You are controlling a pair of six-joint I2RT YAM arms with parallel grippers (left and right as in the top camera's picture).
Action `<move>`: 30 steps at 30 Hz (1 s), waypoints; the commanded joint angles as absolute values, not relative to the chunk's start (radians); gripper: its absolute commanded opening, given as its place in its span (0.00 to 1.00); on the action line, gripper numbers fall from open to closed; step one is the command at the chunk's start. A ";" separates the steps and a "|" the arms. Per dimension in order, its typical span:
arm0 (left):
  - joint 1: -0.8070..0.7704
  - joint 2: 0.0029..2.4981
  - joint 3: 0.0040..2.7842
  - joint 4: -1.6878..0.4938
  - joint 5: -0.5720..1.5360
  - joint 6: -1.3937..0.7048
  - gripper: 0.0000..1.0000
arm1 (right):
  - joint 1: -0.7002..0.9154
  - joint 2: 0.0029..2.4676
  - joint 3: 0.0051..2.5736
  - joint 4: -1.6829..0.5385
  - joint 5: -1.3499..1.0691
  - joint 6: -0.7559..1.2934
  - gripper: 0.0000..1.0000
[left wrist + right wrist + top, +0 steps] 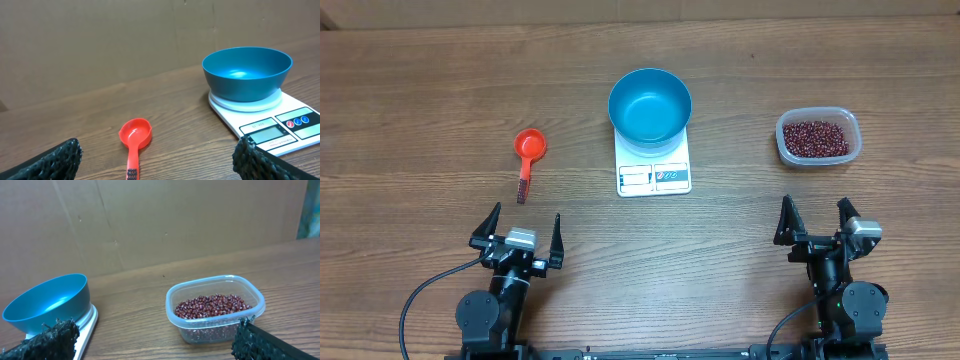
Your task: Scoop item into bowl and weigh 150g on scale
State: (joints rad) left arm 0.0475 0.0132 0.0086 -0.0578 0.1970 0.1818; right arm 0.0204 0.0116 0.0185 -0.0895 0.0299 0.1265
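Where the two arms sit at the near edge, a brown wood-grain table (420, 80) spreads out flat, and in both wrist views a plain brown cardboard wall (100, 40) closes off its far side. The beans (814, 138) are small, dark red-brown and heaped loosely in a clear rounded tub (853, 118) on the right of the table. The bright blue bowl (650, 104) has smooth walls and stands on the far end of the white scale (655, 176), whose display panel faces the arms. A red scoop (529, 146) lies left of the scale, cup away from the arms, handle toward them. The left gripper (526, 214) hangs with its jaws spread wide, holding nothing, near the scoop's handle but apart from it; the bowl is ahead to its right. The right gripper (814, 203) is likewise spread wide and holds nothing, with the tub of beans straight ahead, well apart, and the bowl off to its left
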 commanded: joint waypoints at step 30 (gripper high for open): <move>0.046 0.005 0.005 -0.027 0.199 0.167 1.00 | 0.025 0.003 0.022 -0.094 -0.039 0.125 1.00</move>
State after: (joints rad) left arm 0.0475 0.0132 0.0090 -0.0372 0.1974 0.1818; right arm 0.0204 0.0116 0.0185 -0.0917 -0.0238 0.1268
